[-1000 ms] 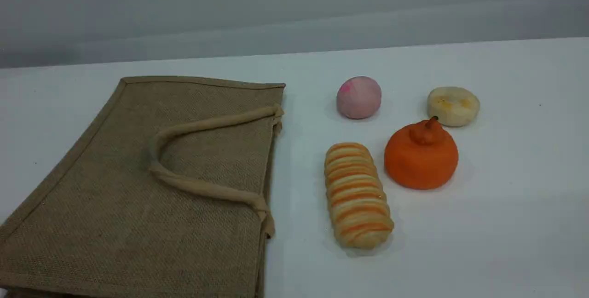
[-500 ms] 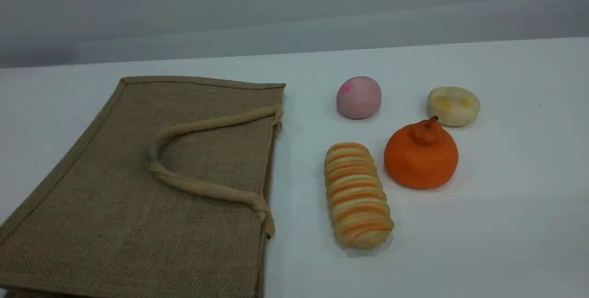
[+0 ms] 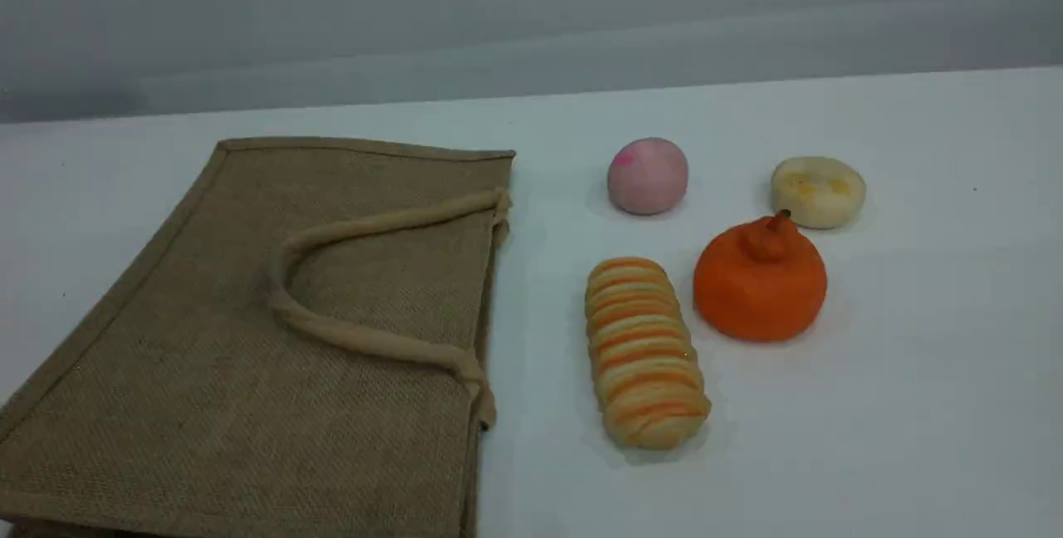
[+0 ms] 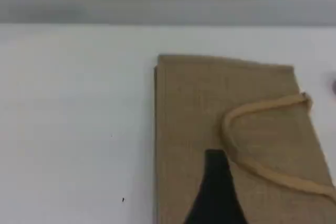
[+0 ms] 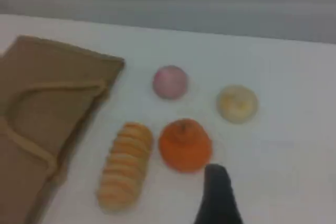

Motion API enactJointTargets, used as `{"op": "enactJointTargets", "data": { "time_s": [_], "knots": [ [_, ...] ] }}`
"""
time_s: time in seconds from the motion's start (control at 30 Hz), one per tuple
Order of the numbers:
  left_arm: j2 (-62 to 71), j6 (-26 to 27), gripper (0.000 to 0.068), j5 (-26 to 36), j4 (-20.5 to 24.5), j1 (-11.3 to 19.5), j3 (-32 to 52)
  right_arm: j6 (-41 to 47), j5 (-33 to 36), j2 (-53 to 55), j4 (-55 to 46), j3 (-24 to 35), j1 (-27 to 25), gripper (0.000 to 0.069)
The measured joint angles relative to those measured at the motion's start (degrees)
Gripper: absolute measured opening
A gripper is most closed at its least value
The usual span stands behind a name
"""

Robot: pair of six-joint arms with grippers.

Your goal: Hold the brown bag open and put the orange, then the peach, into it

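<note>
Lying flat on the white table (image 3: 913, 405) at the left, the brown bag (image 3: 208, 405) has its hemmed mouth edge facing right toward the food, and one beige handle (image 3: 349, 337) loops across its upper face. Its mouth is closed, the two sides pressed together. In the left wrist view a single dark fingertip of the left gripper (image 4: 216, 192) hangs above the bag's cloth, just left of the handle loop; only this one tip shows, so whether the jaws are apart or closed cannot be told, and nothing is seen in its hold.

Right of the bag, a striped bread loaf (image 3: 645, 353) lies lengthwise, near the bag but apart from it. Behind the loaf sits the peach (image 3: 647, 176), a pale pink ball with a brighter blotch. Further right, the orange (image 3: 760, 281) stands just beside the loaf, knob and stem up. Behind it, almost touching its stem, rests a pale yellow disc (image 3: 818, 191).

In the right wrist view one dark fingertip of the right gripper (image 5: 218, 195) hovers by the orange's near right side; its opening likewise cannot be told, and it grips nothing visible.
</note>
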Motion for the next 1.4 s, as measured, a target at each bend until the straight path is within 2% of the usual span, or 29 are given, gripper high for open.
{"op": "enactJointTargets", "data": {
  "time_s": [0.27,0.4,0.5,0.77,1.0,1.2,1.4],
  "knots": [
    [23.90,-1.59,0.0491,-10.80,0.00,0.00,-1.67,-9.14,-17.98,22.15,14.34,0.05,0.07,0.0439],
    [35.56,-4.23,0.0491,-13.58,0.00,0.00,-4.90,-17.16,-23.39,32.35,23.96,0.05,0.07,0.0439],
    [43.83,-4.19,0.0491,-14.06,-2.43,0.00,-8.31,-23.08,-25.53,38.79,32.47,0.05,0.11,0.0439],
    [63.57,0.87,0.0491,-12.88,-10.91,0.00,-18.95,-41.95,-27.18,50.29,55.51,-0.13,0.11,0.0439],
    [76.06,6.66,0.0491,-12.19,-19.56,-0.06,-24.36,-57.17,-24.04,57.12,71.55,-4.74,0.11,0.0439],
    [82.87,7.39,0.0491,-12.21,-20.00,-1.91,-27.97,-61.13,-20.24,62.19,76.85,-6.90,0.11,0.0439],
    [87.29,6.83,0.0489,-12.11,-19.87,-2.92,-30.54,-61.81,-19.51,63.42,76.90,-6.90,0.11,0.0439]
  ]
}}
